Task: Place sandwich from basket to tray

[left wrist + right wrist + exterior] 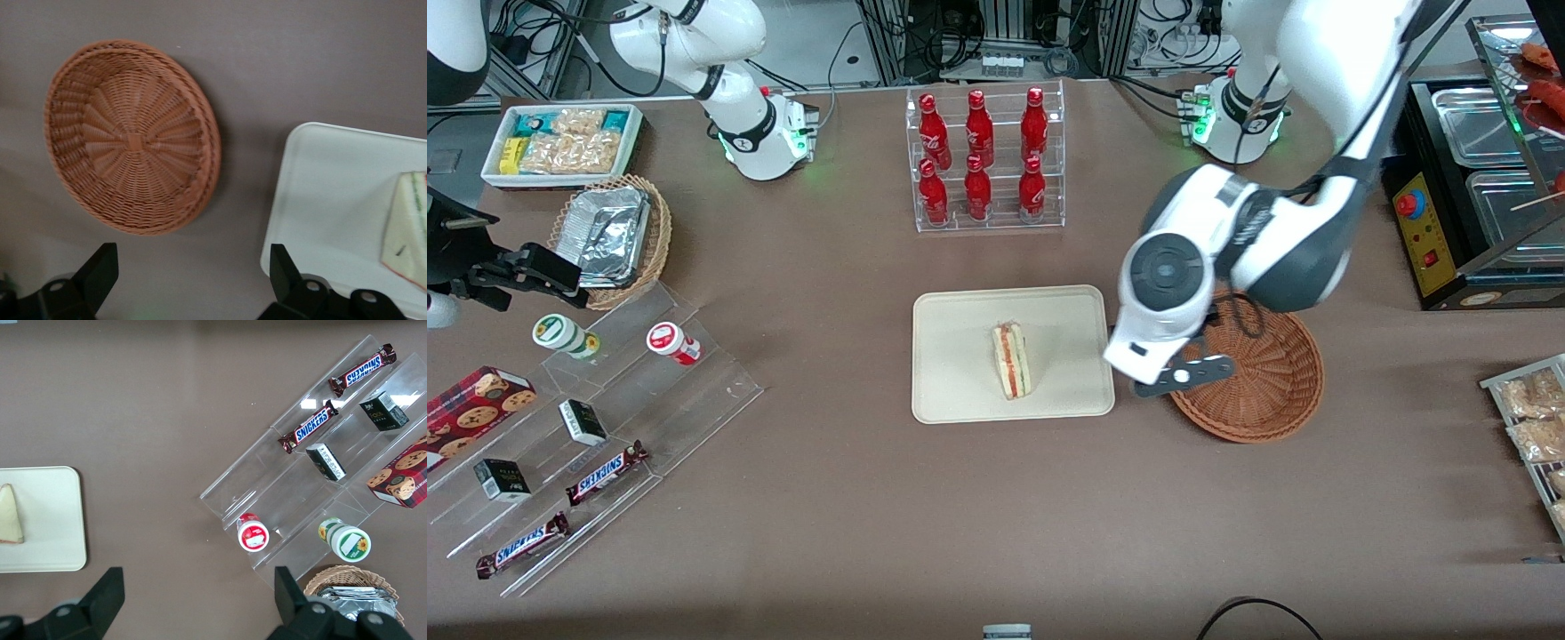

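The sandwich [1011,360] is seen lying on the tray [960,391], near its middle, with the red and pale green filling layers turned upward along its cut edge. The tray is set flat on the brown worktop [871,516], nearer to the front camera than the clear rack of red bottles [984,158]. The basket [1272,391] is placed just beside the tray, toward the working arm's end of the worktop, with a narrow strip of worktop left between them; nothing is held in it, and its woven bottom is shown bare in the left wrist view [133,140].

The tool [1178,373] is held above the gap between the tray and the basket, over the basket's rim nearest the tray. Its fingers [100,267] are spread wide apart in the wrist view, and nothing is gripped between them. Part of the tray [320,193] and a corner of the sandwich [408,227] are also caught in that view.

Toward the parked arm's end of the worktop, a stepped clear stand [605,444] is loaded with chocolate bars [605,474], small boxes and two small cups. A lighter wicker basket of foil trays [614,236] and a white box of snack packets [565,142] are set farther from the front camera than that stand.
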`<state>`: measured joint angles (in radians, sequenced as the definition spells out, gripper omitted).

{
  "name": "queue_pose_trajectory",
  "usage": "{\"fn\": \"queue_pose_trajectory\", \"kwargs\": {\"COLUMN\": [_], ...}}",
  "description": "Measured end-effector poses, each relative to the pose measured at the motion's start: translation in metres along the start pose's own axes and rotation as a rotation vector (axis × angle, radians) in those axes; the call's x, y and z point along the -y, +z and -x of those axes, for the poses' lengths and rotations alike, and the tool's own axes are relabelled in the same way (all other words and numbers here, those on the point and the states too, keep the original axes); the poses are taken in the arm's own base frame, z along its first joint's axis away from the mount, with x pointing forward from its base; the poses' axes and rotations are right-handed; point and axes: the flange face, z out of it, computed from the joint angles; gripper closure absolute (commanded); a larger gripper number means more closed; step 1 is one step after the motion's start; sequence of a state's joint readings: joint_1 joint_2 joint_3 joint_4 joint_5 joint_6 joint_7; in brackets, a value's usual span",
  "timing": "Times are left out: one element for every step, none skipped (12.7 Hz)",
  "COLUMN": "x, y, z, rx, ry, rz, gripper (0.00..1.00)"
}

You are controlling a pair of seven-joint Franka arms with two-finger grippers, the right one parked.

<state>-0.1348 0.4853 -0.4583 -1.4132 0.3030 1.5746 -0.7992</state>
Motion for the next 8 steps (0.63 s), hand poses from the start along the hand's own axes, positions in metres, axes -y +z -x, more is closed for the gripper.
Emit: {"fn": "queue_pose_trajectory", "kwargs": {"x": [0.016,0.03,0.043,0.056,0.067,0.076,0.086,0.1], "y": [-0.002,-0.004,-0.006,-0.007,-0.009,-0.011,-0.013,-0.014], "z": [-0.003,-0.004,-0.005,-0.006,-0.006,-0.005,-0.004,-0.002], "rx": [0.002,0.002,0.001,0.003,0.005,0.009,0.018,0.033], "ry": [0.002,0.002,-0.004,-0.012,-0.017,-0.012,0.007,0.027], "rz": [-0.001,-0.005,-0.01,-0.011,-0.01,-0.005,0.005,0.018], "gripper": [0.0,0.0,0.0,0.0,0.0,0.0,0.0,0.0]}}
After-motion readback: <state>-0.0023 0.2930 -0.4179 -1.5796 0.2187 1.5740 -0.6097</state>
